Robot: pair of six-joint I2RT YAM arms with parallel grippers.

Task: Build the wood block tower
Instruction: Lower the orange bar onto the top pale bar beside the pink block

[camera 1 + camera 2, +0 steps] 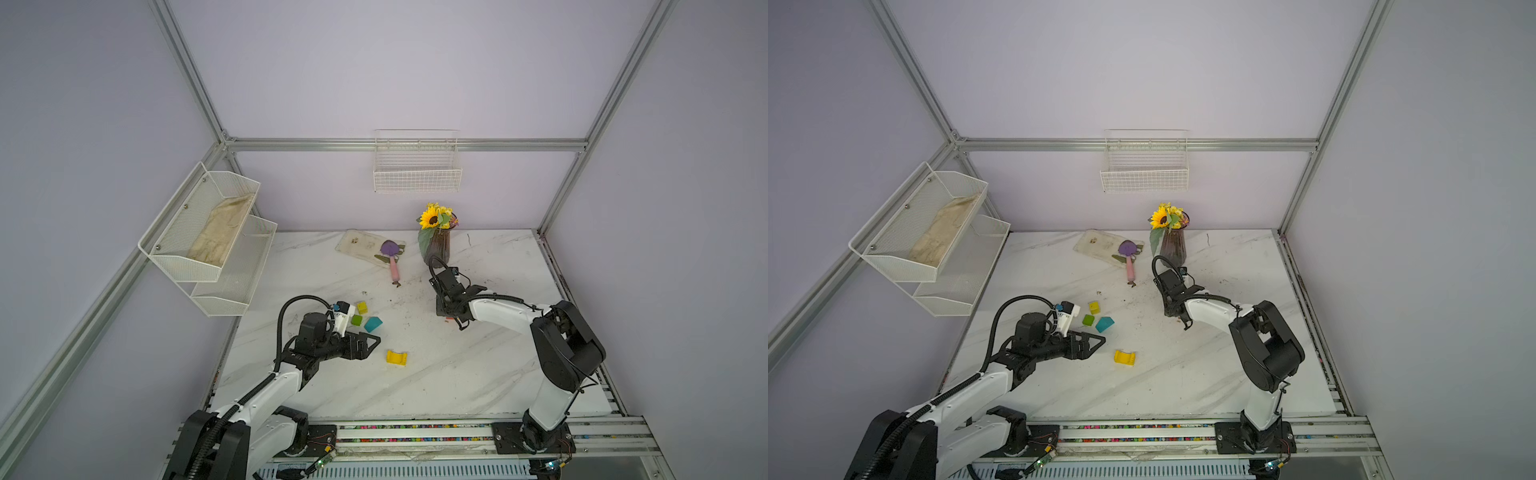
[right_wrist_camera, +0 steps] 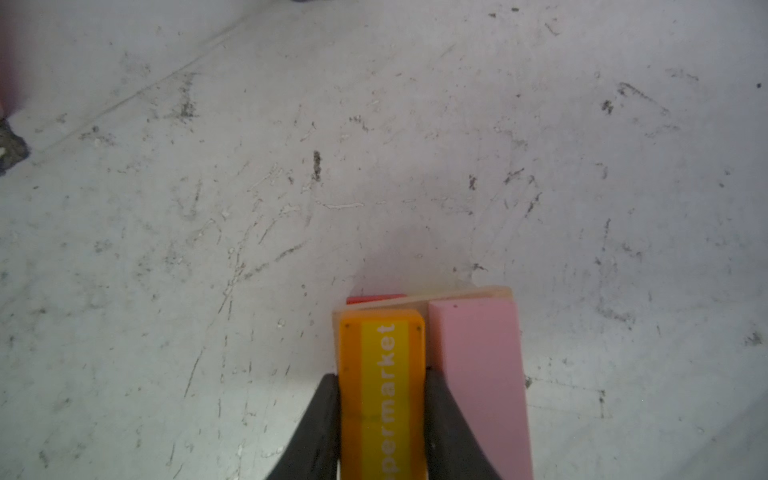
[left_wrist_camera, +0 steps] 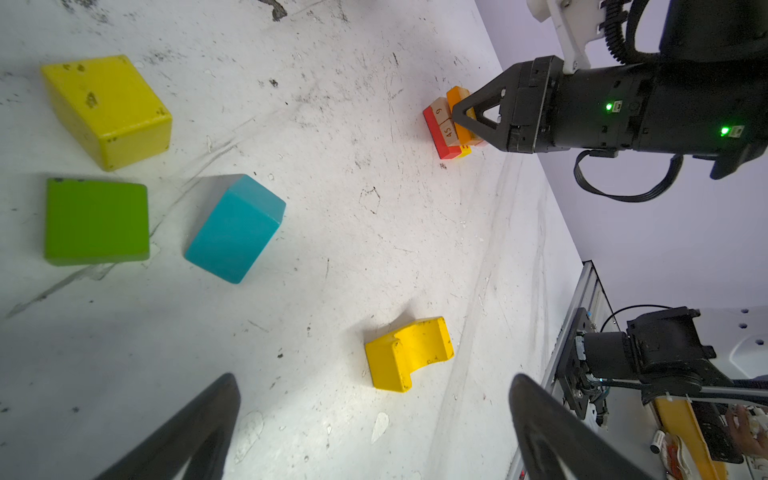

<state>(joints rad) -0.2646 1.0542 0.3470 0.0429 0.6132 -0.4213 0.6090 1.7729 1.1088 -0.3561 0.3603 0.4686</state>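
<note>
Right gripper [image 2: 380, 376] clamps orange block [image 2: 382, 345] on the tower [image 3: 446, 129], left gripper [image 1: 374, 343] gapes empty; skewed release could topple it.

three blocks [image 1: 357, 320] lie left, arch [image 1: 396, 357] before them, tower [image 3: 446, 129] right.

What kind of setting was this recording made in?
Probably a robot test cell, not a home: an aluminium frame with plain lilac walls encloses a marble-look table, and two arms are mounted on a rail at its edge.
</note>
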